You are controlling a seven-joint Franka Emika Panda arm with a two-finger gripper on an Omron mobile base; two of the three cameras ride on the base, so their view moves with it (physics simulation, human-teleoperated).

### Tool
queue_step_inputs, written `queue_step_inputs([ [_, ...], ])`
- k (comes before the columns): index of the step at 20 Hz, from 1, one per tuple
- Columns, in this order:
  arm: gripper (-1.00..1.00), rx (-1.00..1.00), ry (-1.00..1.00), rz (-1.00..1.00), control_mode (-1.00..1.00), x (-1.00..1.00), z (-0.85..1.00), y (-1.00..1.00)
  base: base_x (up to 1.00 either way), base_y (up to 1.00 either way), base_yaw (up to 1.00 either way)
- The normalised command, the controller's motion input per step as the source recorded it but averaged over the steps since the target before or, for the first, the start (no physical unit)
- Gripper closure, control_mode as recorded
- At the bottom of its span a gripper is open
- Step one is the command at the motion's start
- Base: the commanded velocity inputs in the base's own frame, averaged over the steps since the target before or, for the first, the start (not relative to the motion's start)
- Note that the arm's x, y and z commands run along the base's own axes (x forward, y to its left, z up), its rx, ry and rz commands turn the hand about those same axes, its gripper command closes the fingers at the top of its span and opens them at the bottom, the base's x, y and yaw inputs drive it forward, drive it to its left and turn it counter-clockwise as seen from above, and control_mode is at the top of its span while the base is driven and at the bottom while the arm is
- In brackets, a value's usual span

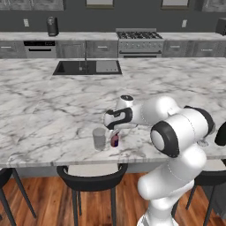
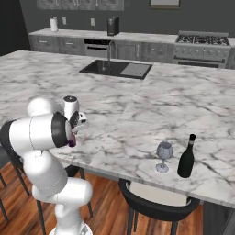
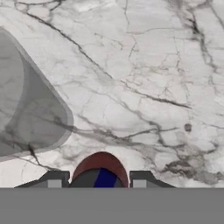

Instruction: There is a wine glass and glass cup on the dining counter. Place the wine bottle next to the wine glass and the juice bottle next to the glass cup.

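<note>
On the dining counter (image 1: 44,110) the glass cup (image 1: 99,138), a short greyish tumbler, stands near the front edge. Just to its right is the small purple juice bottle (image 1: 114,141), upright, with my gripper (image 1: 115,133) shut on it from above. The hand view shows its reddish cap (image 3: 100,167) between my fingertips (image 3: 54,179), and the glass cup (image 3: 26,109) close on the left. Further along the counter the wine glass (image 2: 164,156) stands with the dark wine bottle (image 2: 186,158) right beside it. My arm hides most of the wine glass in the left base view.
A black sink (image 1: 87,67) is set into the counter's far side, with a stove (image 1: 139,35) against the back wall. Black stools (image 1: 90,181) stand under the counter's front edge, one (image 2: 156,204) below the wine glass.
</note>
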Motion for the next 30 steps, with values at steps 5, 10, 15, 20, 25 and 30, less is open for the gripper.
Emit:
queue_step_inputs([
  [5,1.00,0.00,-0.02,0.01,-1.00,0.02,-0.36,0.00,0.00,0.00,0.00],
  [10,1.00,0.00,0.00,0.01,-1.00,0.00,-0.36,0.00,0.00,0.00,0.00],
  [15,1.00,0.00,0.00,0.00,-1.00,0.00,-0.34,-0.01,0.00,0.00,0.00],
  [20,-1.00,0.00,0.00,0.00,-1.00,0.00,-0.30,-0.01,0.00,0.00,0.00],
  [25,-1.00,0.00,0.00,0.00,-1.00,-0.01,-0.06,-0.14,0.00,0.00,0.00],
  [30,-1.00,0.00,0.00,0.00,-1.00,-0.06,0.00,-0.13,0.00,0.00,0.00],
])
